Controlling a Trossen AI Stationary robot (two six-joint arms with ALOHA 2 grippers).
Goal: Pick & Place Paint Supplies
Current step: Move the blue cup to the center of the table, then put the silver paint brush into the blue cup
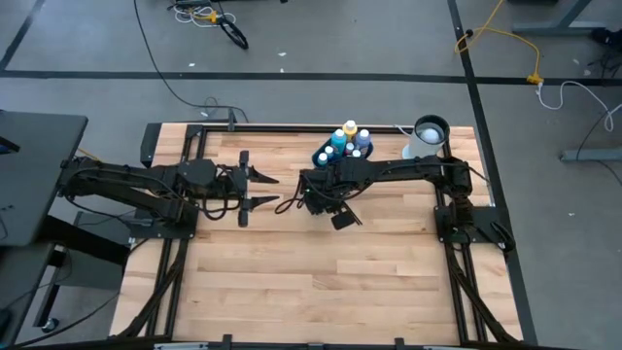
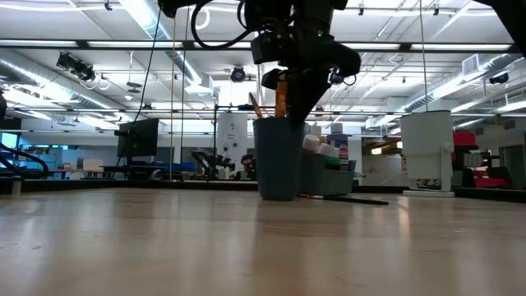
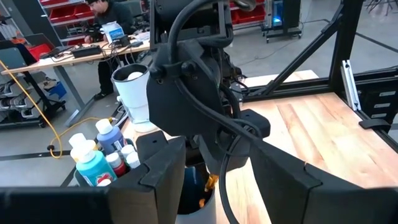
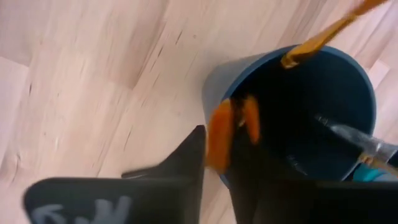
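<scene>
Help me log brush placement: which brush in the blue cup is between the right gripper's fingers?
The orange-handled brush, upright at the blue cup's near rim; the others lean against the far side.

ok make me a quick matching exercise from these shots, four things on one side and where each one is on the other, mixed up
Things:
1. right pincer
2. left pincer
3. white cylinder
4. paint bottles

Places:
a. far right part of the table
b. in a container beside the blue cup
c. over the blue cup, an orange-handled brush between its fingers
d. above bare wood, left of the cup

Pairs: 1-c, 2-d, 3-a, 4-b
</scene>
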